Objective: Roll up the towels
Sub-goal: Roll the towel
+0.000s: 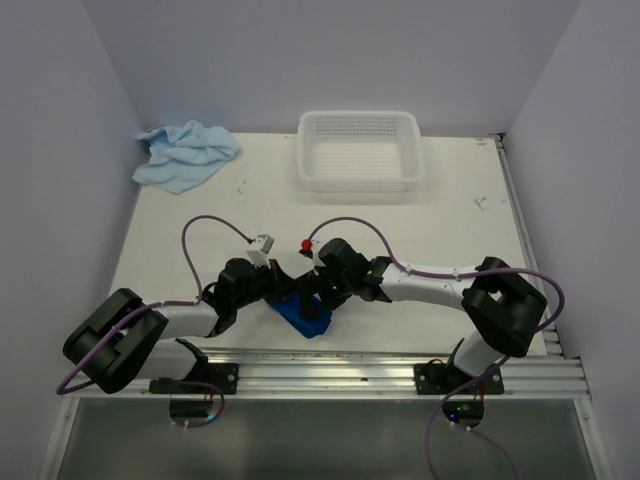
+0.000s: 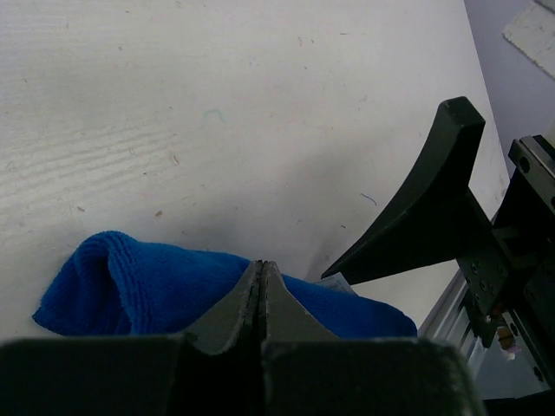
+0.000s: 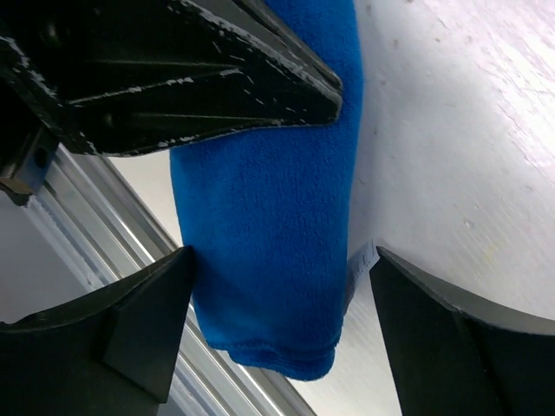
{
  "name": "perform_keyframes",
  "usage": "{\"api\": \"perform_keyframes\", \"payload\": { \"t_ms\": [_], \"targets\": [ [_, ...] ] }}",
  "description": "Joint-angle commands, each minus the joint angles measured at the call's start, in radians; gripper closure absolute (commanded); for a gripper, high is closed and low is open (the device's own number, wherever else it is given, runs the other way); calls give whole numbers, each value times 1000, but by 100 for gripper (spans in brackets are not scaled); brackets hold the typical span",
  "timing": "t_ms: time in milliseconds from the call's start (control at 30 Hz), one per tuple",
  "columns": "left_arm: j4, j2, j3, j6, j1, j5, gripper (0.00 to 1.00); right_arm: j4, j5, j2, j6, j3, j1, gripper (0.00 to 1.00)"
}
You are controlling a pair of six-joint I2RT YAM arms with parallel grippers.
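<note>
Soft and limp, the dark blue towel (image 1: pixel 305 318) is lying at the table's (image 1: pixel 450 200) near edge; its hem looks easiest to pinch. The right gripper (image 3: pixel 282 256) is straddling it wide, the left gripper (image 2: pixel 262 270) hovering closed. The pale blue towel (image 1: pixel 185 155) is lying crumpled far-left.

Between the fingers (image 3: pixel 434 338) of the right gripper (image 3: pixel 282 260), which are of matt black plastic, the dark blue towel (image 3: pixel 269 191) is seen as soft, matt terry cloth with a stitched hem, and the left gripper (image 3: pixel 325 95) above is scuffed pale along its edges. Under the right gripper the table (image 2: pixel 217 104) is shown matt white and faintly grained, a ribbed, dull metal rail (image 3: pixel 87 208) is seen beside it, and far beyond are found a pale blue towel (image 1: pixel 185 155) of crumpled cloth and a basket (image 1: pixel 357 184) of white perforated plastic.
</note>
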Motion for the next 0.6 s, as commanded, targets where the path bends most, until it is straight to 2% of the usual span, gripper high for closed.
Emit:
{"api": "perform_keyframes", "payload": {
  "t_ms": [0,167,300,433,567],
  "targets": [
    [-53,-13,-8,47,-1,-22,100,112,-67,6,-14,-18,-2,17],
    [-78,-16,12,47,-1,-28,100,149,-35,-24,10,-69,12,35],
    [-128,-23,44,35,-1,-45,100,100,63,-48,1,-58,55,39],
    [-199,-28,116,36,-1,-34,100,33,248,-73,-8,-32,122,48],
    [-259,-46,167,32,-1,-34,100,-42,428,-83,-10,-9,184,48]
  ]
}}
